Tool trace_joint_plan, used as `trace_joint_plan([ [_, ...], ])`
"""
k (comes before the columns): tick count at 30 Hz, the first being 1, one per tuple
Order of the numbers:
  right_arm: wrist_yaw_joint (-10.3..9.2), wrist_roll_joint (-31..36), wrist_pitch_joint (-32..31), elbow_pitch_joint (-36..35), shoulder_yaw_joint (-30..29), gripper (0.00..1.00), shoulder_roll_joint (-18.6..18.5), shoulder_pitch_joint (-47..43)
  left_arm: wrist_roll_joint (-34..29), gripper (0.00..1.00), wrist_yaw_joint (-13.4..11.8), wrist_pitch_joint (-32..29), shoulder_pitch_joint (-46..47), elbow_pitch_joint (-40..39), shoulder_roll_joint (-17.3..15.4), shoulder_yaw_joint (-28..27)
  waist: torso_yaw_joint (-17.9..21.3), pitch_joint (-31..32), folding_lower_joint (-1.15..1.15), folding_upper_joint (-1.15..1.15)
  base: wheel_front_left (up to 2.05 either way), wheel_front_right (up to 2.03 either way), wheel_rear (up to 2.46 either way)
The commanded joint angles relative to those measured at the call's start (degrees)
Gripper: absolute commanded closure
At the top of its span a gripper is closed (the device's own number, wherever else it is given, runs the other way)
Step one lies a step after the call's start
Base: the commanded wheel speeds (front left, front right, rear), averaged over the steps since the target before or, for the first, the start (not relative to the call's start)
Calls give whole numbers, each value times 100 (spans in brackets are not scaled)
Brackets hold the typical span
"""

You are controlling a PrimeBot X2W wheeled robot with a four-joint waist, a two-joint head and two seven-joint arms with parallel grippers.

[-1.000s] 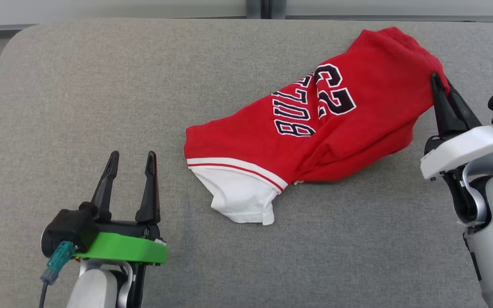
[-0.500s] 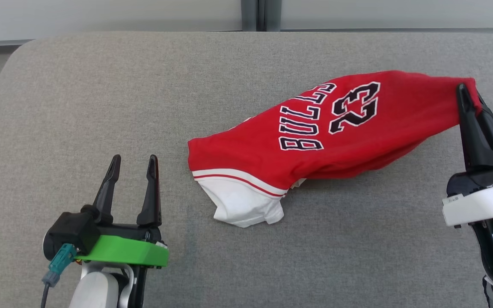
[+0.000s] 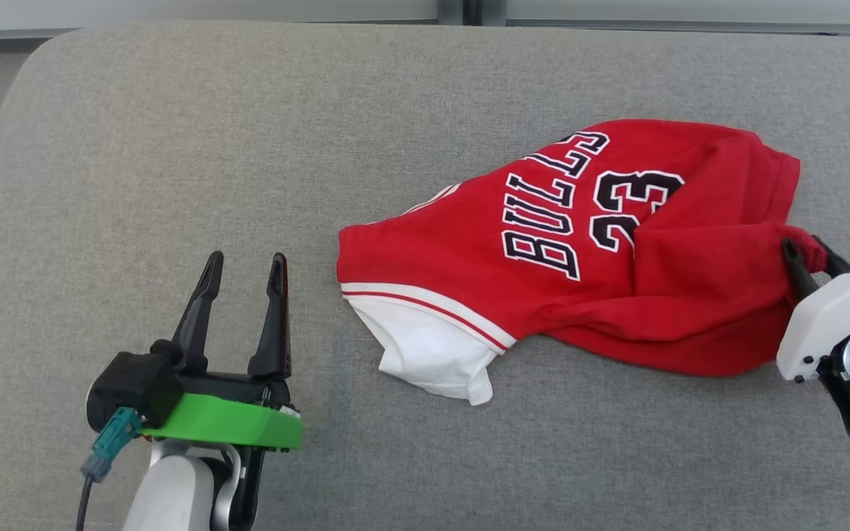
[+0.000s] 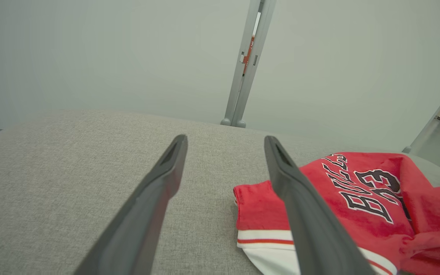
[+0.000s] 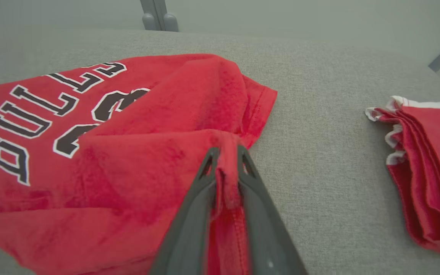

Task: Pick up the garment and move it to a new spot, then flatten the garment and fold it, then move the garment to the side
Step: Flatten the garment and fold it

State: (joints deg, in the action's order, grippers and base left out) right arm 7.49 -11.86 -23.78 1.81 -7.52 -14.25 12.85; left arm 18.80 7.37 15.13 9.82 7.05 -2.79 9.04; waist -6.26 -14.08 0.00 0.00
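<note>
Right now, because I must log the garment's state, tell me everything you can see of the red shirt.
The red shirt looks like soft knit cloth, printed BULLS 23 in black letters outlined in white, with a white panel edged by a red stripe at its near-left end. It lies crumpled and partly folded over itself on the grey padded surface, right of centre in the head view. The right gripper pinches a bunched fold of its right edge. The open left gripper stands apart from it.
</note>
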Motion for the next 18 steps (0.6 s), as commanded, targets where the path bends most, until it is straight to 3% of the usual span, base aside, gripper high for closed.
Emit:
trace_joint_plan([
  [1,-2,110,60,127,-91,0,25,87,56,0,17,0,78,6,-20,-33,-97,-71,0,0,0,0,0],
  [11,-4,786,1013,171,-928,0,395,-235,-3,0,17,0,-81,24,-19,-283,73,68,0,0,0,0,0],
  [18,-4,981,2223,-124,-1115,0,771,-633,-99,0,17,0,-210,5,-20,-461,413,281,0,0,0,0,0],
])
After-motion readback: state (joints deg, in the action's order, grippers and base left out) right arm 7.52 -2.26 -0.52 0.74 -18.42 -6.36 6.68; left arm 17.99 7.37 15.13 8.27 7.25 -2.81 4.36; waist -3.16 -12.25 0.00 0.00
